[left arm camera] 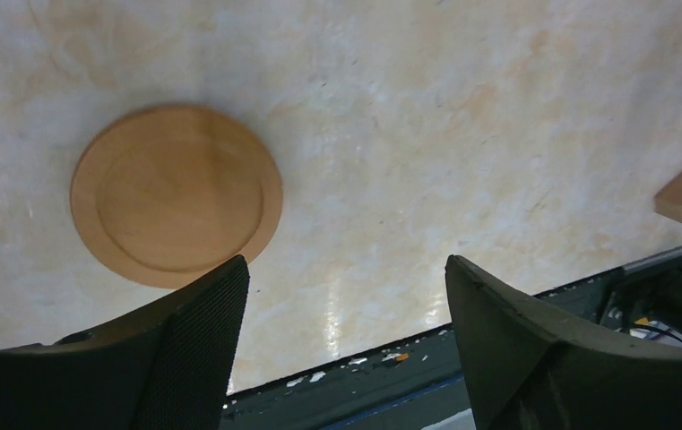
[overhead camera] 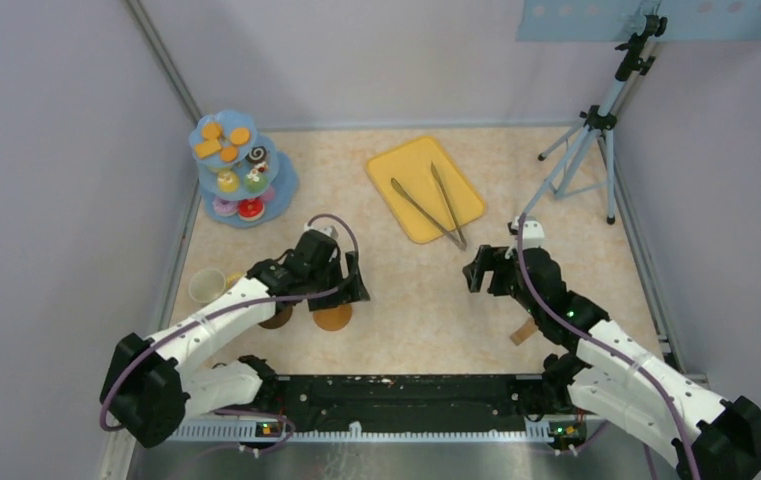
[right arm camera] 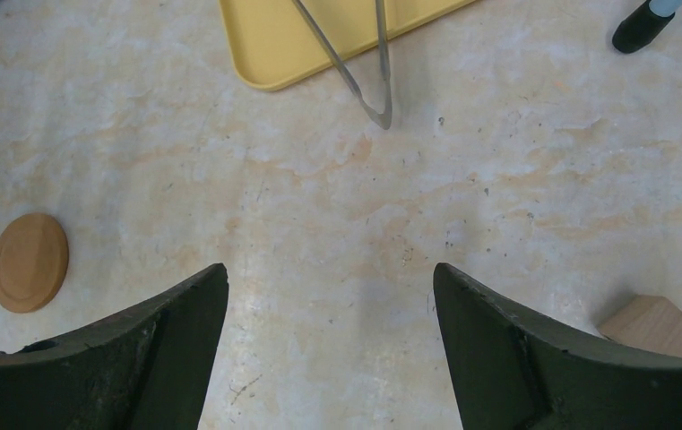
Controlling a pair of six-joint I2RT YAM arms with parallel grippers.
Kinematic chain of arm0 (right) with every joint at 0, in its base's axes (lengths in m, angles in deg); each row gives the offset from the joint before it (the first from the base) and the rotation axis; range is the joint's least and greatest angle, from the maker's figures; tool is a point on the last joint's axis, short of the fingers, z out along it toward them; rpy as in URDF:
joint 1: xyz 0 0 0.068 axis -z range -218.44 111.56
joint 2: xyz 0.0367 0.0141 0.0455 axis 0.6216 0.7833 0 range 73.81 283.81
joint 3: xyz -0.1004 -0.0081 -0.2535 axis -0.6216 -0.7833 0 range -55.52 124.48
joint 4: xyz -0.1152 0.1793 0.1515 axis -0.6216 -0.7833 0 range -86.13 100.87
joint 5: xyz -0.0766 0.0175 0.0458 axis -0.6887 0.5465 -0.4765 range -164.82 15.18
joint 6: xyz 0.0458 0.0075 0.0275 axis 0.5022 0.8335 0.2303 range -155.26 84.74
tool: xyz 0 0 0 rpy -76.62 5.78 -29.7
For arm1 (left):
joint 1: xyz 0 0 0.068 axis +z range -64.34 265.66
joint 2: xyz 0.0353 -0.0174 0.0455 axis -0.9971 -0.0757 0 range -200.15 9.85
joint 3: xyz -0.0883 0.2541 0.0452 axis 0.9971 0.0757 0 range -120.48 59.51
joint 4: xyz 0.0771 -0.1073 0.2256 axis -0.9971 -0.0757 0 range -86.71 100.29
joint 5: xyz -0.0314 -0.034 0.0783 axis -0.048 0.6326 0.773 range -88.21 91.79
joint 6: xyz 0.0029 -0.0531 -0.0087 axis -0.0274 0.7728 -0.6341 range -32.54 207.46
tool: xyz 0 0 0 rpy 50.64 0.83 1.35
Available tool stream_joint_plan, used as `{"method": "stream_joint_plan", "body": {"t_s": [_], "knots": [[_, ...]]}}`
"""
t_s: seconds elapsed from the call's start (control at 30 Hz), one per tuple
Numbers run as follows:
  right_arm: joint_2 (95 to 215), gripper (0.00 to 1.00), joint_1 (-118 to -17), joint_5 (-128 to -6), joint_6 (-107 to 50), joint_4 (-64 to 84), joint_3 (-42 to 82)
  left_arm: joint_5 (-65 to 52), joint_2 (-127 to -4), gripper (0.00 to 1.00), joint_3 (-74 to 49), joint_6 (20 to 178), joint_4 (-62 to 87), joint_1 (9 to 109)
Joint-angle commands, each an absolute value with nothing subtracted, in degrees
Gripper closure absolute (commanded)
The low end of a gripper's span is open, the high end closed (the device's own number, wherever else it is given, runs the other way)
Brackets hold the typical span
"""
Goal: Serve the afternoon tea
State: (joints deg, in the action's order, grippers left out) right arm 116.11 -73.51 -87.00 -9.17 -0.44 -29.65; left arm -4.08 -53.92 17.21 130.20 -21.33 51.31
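Observation:
A round brown coaster (overhead camera: 333, 318) lies on the table just in front of my left gripper (overhead camera: 353, 288). In the left wrist view the coaster (left arm camera: 176, 194) is left of the open, empty left gripper (left arm camera: 346, 269). A second coaster (overhead camera: 276, 319) is half hidden under my left arm. A grey-white mug (overhead camera: 206, 286) stands left of the arm, with its yellow handle on its right side. Toy cakes and orange biscuits sit on a blue tiered stand (overhead camera: 278, 190) at the back left. My right gripper (overhead camera: 476, 271) is open and empty over bare table (right arm camera: 330, 273).
A yellow tray (overhead camera: 406, 165) holding metal tongs (overhead camera: 426, 208) lies at the back centre; both also show in the right wrist view, tray (right arm camera: 265, 45) and tongs (right arm camera: 368, 90). A wooden block (overhead camera: 524, 332) lies by my right arm. A tripod (overhead camera: 586, 140) stands at the back right.

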Motion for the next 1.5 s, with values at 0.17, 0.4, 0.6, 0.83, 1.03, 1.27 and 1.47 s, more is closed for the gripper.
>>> {"method": "stream_joint_plan", "body": {"t_s": [0.17, 0.4, 0.6, 0.83, 1.03, 1.27, 1.47], "knots": [[115.13, 0.17, -73.24, -87.04, -8.81, 0.58, -27.56, 3.75, -57.88, 0.18, 24.62, 135.57, -10.82, 49.09], [113.48, 0.18, -73.24, -86.93, -7.99, -0.53, -28.10, 7.64, -67.07, 0.18, 22.03, 133.72, -2.76, 49.13], [112.88, 0.19, -73.24, -88.35, -8.41, -1.78, -27.63, 10.93, -71.87, 0.16, 23.17, 132.56, 8.12, 49.18], [113.39, 0.19, -73.24, -88.09, -7.64, -1.64, -27.00, 15.52, -79.10, 0.12, 17.23, 126.08, 14.94, 53.13], [114.28, 0.19, -73.24, -88.44, -6.93, -2.47, -25.23, 12.55, -90.77, 0.11, 7.07, 122.90, 17.46, 60.00], [114.45, 0.19, -73.24, -88.87, -6.04, -2.28, -24.71, 8.86, -103.26, 0.10, -5.23, 120.73, 17.49, 66.27], [115.62, 0.19, -73.24, -89.34, -6.41, -3.40, -23.61, 7.86, -107.31, 0.08, -14.19, 116.40, 14.43, 68.44]]}}
